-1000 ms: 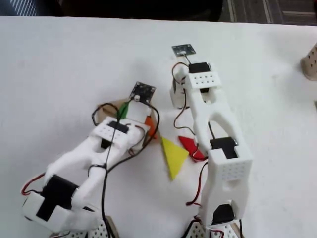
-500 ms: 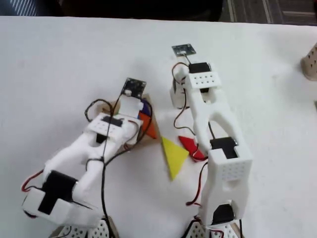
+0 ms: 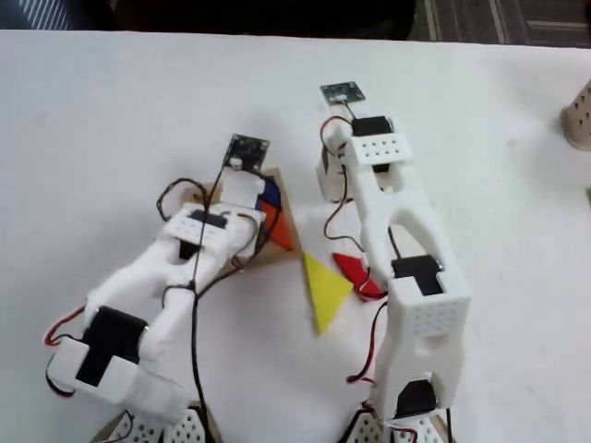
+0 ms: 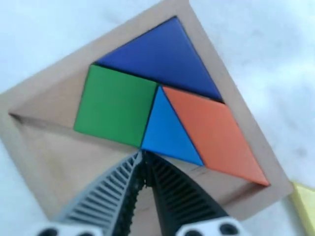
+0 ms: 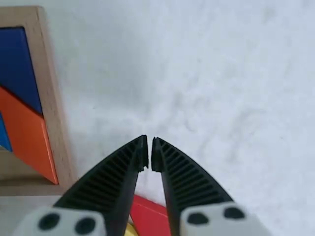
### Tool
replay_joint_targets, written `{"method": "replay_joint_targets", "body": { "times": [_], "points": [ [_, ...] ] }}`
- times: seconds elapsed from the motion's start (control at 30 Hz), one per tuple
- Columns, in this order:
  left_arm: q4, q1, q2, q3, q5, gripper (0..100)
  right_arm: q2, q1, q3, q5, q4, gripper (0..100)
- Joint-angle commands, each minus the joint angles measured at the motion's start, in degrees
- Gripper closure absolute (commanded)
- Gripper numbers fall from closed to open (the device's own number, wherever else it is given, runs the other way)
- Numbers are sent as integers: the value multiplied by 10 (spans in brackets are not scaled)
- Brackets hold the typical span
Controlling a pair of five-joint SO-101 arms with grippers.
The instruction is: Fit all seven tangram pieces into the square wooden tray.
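The square wooden tray [image 4: 44, 162] holds a dark blue large triangle [image 4: 162, 59], a green square [image 4: 115, 105], a light blue small triangle [image 4: 165, 130] and an orange parallelogram [image 4: 214, 132]. My left gripper [image 4: 142, 160] hangs shut just above the tray's bare floor, near the light blue triangle's corner. The left arm [image 3: 208, 235] covers most of the tray [image 3: 277, 173] from above. A yellow triangle [image 3: 323, 291] and a red piece [image 3: 355, 274] lie on the table between the arms. My right gripper [image 5: 149, 147] is shut over bare table, with the red piece [image 5: 147, 216] beneath it.
The table is white. A perforated wooden object [image 3: 578, 115] stands at the far right edge. The right arm [image 3: 402, 240] stretches alongside the loose pieces. Both arm bases sit at the near edge. The tray's rim [image 5: 51, 113] lies close to my right gripper.
A second ago a green piece showed at the left gripper's tip. The left arm has since swung over the tray and reached a little further. The right arm has kept still.
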Motion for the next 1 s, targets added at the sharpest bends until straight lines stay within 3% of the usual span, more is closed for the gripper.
{"method": "replay_joint_targets", "body": {
  "times": [0.0,0.17,0.37,0.5,0.67,0.83,0.97],
  "points": [
    [-19,-11,-3,-23,-2,979,-39,5,-18,2,-8,977],
    [-15,-8,-36,12,-6,979,-39,5,-18,2,-8,977],
    [0,-22,-189,98,-8,977,-39,5,-18,2,-8,977],
    [-33,-49,-250,143,-8,977,-39,5,-18,2,-7,977],
    [-57,-69,-238,148,-12,977,-45,-9,-18,1,22,980],
    [-61,-100,-197,122,-91,977,-46,-26,-3,1,39,981],
    [-61,-145,-165,91,-84,977,-85,-27,47,1,38,981]
  ]
}}
